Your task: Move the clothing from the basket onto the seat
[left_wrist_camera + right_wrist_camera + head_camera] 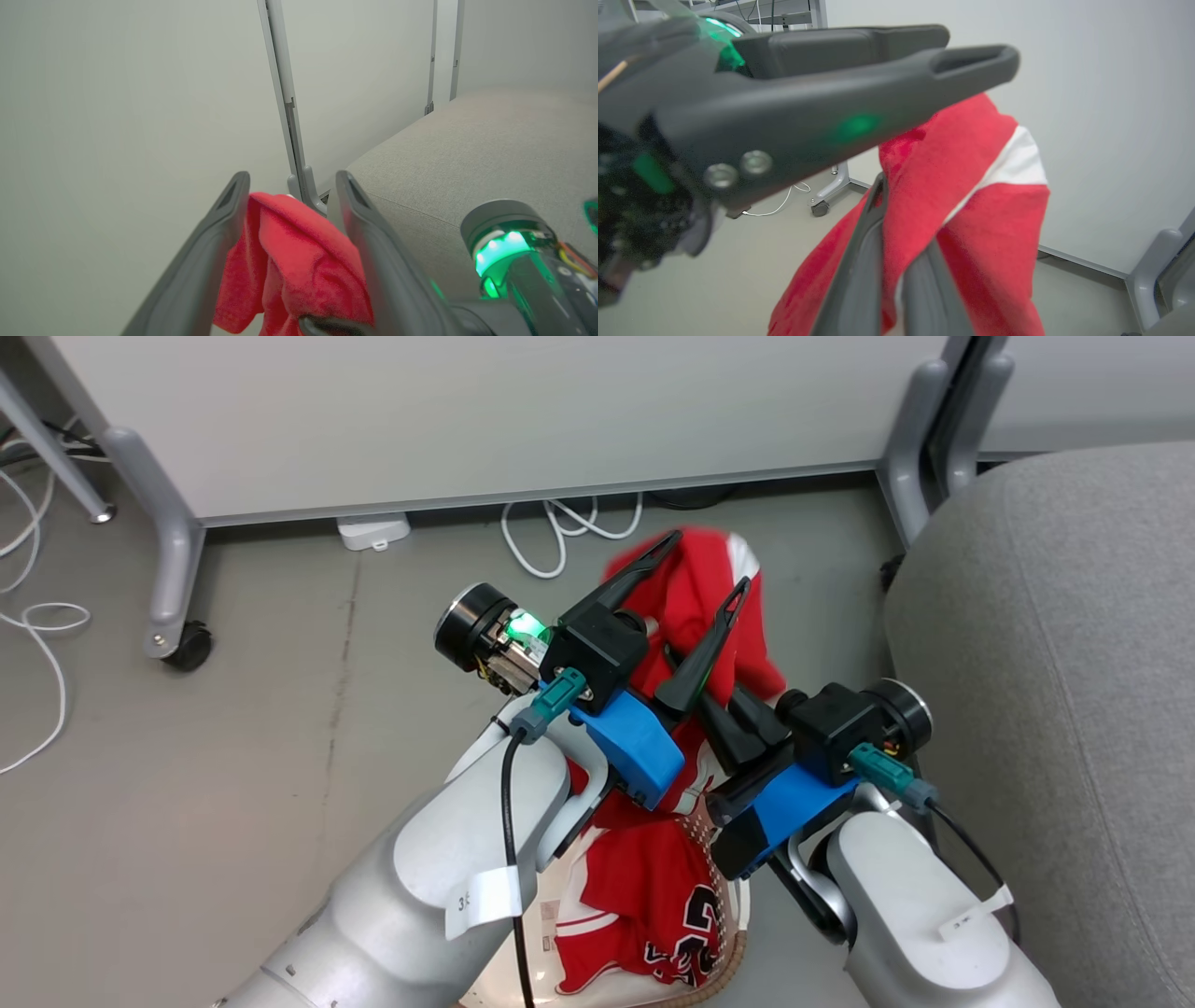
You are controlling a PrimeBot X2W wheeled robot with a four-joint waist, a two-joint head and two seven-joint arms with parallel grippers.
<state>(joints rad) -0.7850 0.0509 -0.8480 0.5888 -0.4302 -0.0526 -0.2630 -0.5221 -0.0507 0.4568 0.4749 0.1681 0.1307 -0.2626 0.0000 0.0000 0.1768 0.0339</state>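
Note:
A red piece of clothing (695, 588) with a white stripe is lifted above the floor. My right gripper (724, 714) is shut on it; in the right wrist view the fabric (971, 186) is pinched between the dark fingers (864, 252). My left gripper (707, 565) is open, its fingers standing either side of the bunched fabric (289, 261). More red clothing (653, 896) with black-and-white numbers lies in the cream basket (724, 887) under my forearms. The grey seat (1055, 663) is on the right, close to both grippers.
A white partition panel (485, 420) on grey wheeled legs (173, 569) stands behind. White cables (560, 532) and a small white box (373, 532) lie on the grey floor. Open floor spreads to the left.

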